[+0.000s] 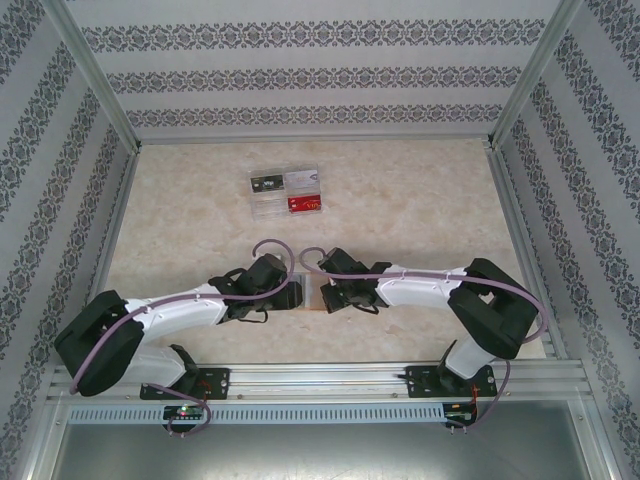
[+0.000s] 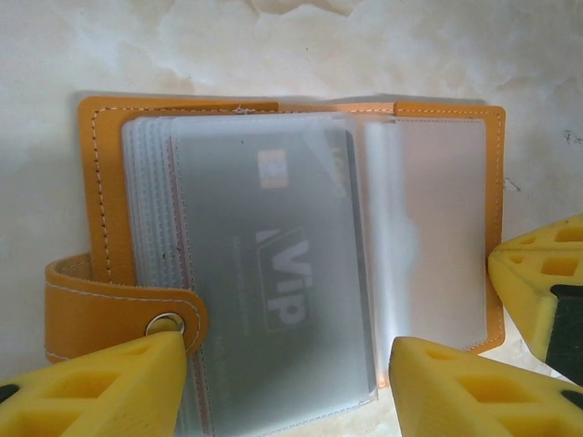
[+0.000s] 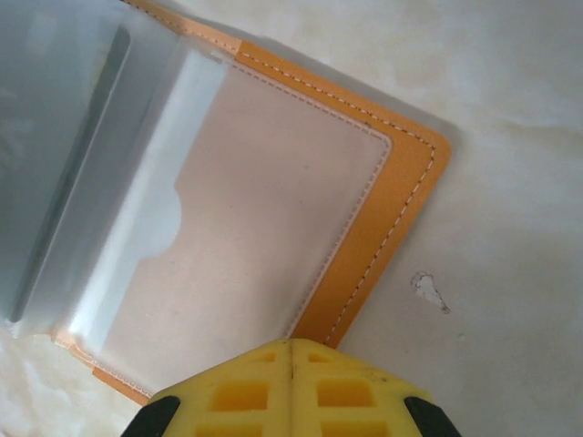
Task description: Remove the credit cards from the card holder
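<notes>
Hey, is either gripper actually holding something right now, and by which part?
Right gripper is shut, tip at the card holder's cover edge, gripping it. Left gripper straddles the VIP card sleeve at its near end; gripping nothing.

Card holder on table, cards behind it
</notes>
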Action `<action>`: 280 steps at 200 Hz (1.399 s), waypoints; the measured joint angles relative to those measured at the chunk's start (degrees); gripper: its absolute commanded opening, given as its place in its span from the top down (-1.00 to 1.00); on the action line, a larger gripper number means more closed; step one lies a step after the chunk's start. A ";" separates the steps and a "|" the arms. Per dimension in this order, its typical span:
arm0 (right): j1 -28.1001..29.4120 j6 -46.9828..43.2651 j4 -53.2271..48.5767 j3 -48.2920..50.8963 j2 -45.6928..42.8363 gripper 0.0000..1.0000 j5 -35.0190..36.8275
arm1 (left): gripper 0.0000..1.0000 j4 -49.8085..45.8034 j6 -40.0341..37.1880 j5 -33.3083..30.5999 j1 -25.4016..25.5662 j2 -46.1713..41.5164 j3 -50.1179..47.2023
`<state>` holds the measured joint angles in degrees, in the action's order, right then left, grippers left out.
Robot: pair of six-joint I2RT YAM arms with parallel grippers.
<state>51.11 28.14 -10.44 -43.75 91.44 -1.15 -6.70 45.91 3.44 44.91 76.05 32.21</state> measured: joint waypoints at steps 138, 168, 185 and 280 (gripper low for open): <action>-0.02 0.02 0.02 0.00 0.00 1.00 -0.02 | -0.32 2.69 -0.02 2.23 1.68 3.52 1.79; -0.02 0.02 0.02 0.00 0.00 1.00 -0.02 | -0.44 2.80 0.00 2.58 2.43 4.11 2.47; -0.02 0.02 0.02 0.00 0.00 1.00 -0.02 | -0.58 2.75 -0.04 2.58 2.69 4.11 2.84; -2.08 0.42 0.22 1.92 -5.53 0.70 0.52 | -1.00 1.66 -0.74 2.34 3.15 0.35 3.89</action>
<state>49.04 28.56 -10.22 -41.82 85.91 -0.62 -5.04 45.17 5.78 48.05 76.40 36.10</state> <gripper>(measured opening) 0.132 0.997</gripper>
